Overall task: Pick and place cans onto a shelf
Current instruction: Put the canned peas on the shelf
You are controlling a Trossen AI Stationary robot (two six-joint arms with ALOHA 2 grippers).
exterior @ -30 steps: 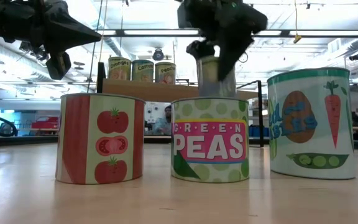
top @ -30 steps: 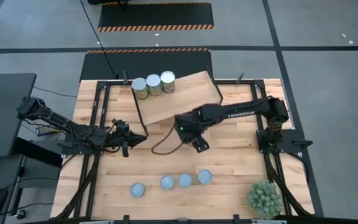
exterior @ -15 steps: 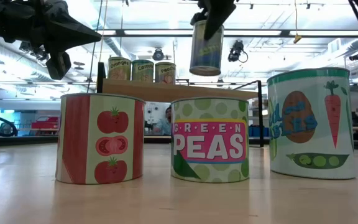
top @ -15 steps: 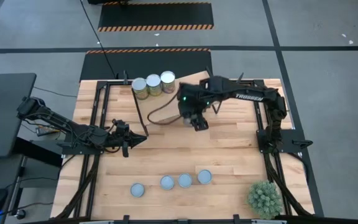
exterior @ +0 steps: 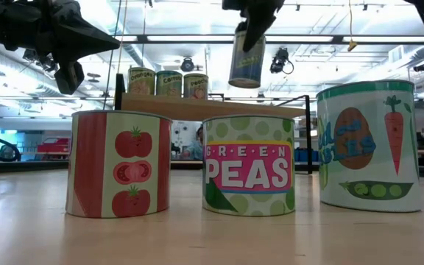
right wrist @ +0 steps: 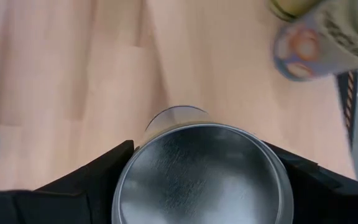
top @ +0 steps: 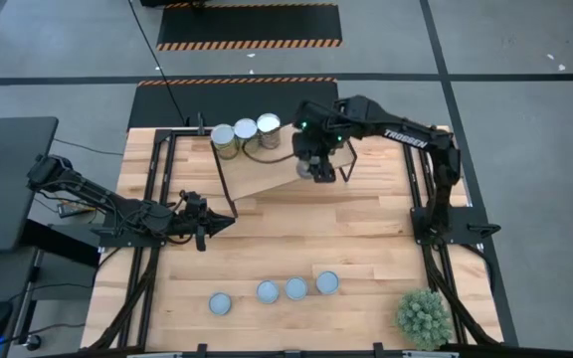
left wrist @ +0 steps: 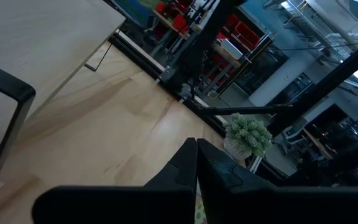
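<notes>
Four cans (top: 272, 289) sat in a row near the table's front edge, at roughly six o'clock from its centre, untouched; the plant ball (top: 424, 316) was at five o'clock. My left gripper (top: 200, 221), fingers pressed together and holding nothing, waited at nine o'clock over bare table. My right gripper (top: 317, 167) clamped one can (exterior: 246, 59), jaws spread wide around its sides. Over the last second I had carried that can from the table's middle up and back toward twelve o'clock, so it hung above the shelf (top: 331, 134), not yet resting on it. Three cans (top: 246, 135) already stood at the shelf's far left corner, about eleven o'clock. By my reckoning, lowering and release came next.
</notes>
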